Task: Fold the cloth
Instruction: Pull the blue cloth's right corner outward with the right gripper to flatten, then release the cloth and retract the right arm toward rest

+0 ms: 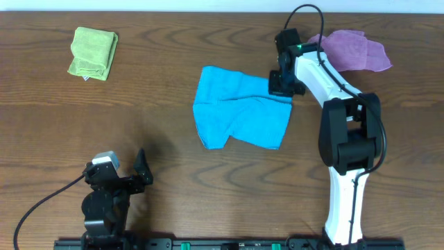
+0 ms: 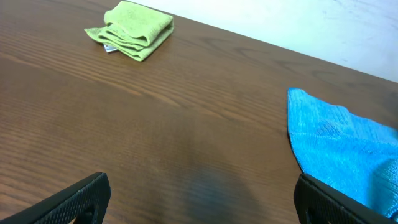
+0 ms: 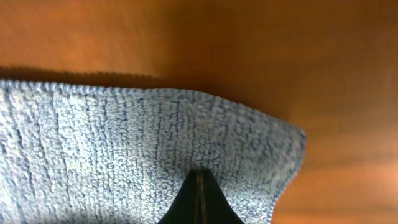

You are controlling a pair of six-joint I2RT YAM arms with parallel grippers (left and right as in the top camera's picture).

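The blue cloth [image 1: 239, 111] lies rumpled and partly spread at the middle of the wooden table. It also shows in the left wrist view [image 2: 336, 149] and covers the lower left of the right wrist view [image 3: 124, 143]. My right gripper [image 1: 281, 87] is at the cloth's far right corner. In the right wrist view its fingers [image 3: 199, 177] are pressed together, shut on the cloth near its edge. My left gripper [image 1: 135, 173] sits at the near left, well apart from the cloth. Its fingers [image 2: 199, 193] are wide open and empty above bare wood.
A folded green cloth [image 1: 94, 52] lies at the far left and shows in the left wrist view [image 2: 132, 30]. A purple cloth [image 1: 357, 50] lies crumpled at the far right, just behind the right arm.
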